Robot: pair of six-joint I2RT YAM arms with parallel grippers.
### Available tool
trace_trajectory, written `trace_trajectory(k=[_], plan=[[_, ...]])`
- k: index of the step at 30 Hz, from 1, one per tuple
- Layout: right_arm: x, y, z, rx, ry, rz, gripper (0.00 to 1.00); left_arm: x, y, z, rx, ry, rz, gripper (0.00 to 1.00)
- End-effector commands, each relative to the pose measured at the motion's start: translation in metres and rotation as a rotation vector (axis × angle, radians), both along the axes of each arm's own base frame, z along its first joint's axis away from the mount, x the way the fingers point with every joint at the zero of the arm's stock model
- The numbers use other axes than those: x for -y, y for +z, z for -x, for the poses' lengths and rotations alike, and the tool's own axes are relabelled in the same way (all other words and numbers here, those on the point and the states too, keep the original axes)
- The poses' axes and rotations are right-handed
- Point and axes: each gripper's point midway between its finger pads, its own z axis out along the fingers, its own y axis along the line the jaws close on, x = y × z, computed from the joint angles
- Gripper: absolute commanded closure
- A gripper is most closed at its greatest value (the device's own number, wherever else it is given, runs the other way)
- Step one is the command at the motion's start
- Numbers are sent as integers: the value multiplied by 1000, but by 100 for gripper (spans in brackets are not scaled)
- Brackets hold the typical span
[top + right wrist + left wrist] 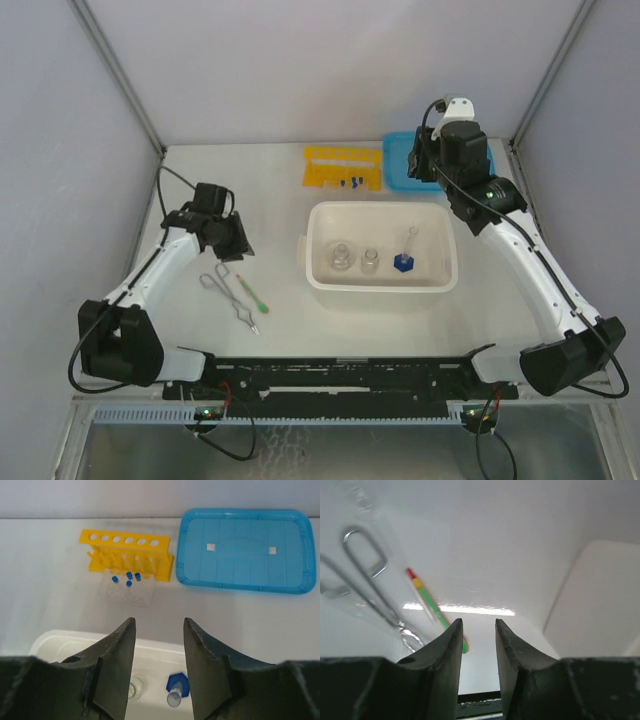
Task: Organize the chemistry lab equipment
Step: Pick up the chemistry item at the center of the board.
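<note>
Lab gear spread over a white counter (200, 165), both arms above it, the left one moving quickly.

The left end effector (476, 630), jaws slightly spread and holding nothing, is at left-centre near the metal tongs (228, 293) and green-tipped stick (253, 293). The right end effector (159, 630), jaws spread and empty, hangs at upper right over the blue lid (400, 160). The yellow tube rack (343, 166) sits top-centre with blue-capped tubes (348, 183) lying just in front. Small glass vessels (343, 256) stand inside the white tub (440, 278) at centre.
</note>
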Motion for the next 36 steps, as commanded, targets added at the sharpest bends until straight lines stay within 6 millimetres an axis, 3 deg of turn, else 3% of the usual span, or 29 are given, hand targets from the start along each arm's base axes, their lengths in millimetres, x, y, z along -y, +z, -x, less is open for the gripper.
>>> trace_trajectory(k=[1,6,14,26,30,36], plan=[[-6,37,-11,104,24,-17,57,-35,-11,7,14,188,-55,61],[-8,31,-15,89,31,-21,57,-46,-40,11,-42,204,-101,60],[-10,22,-14,52,60,-31,57,-55,-71,-3,-100,193,-171,66],[-66,14,-7,-35,281,30,58,-101,-64,-28,-89,297,-182,68],[-68,12,-9,-40,284,30,58,-116,-64,-35,-80,325,-208,68],[-68,8,-10,-48,288,37,58,-119,-69,-50,-85,319,-199,71]])
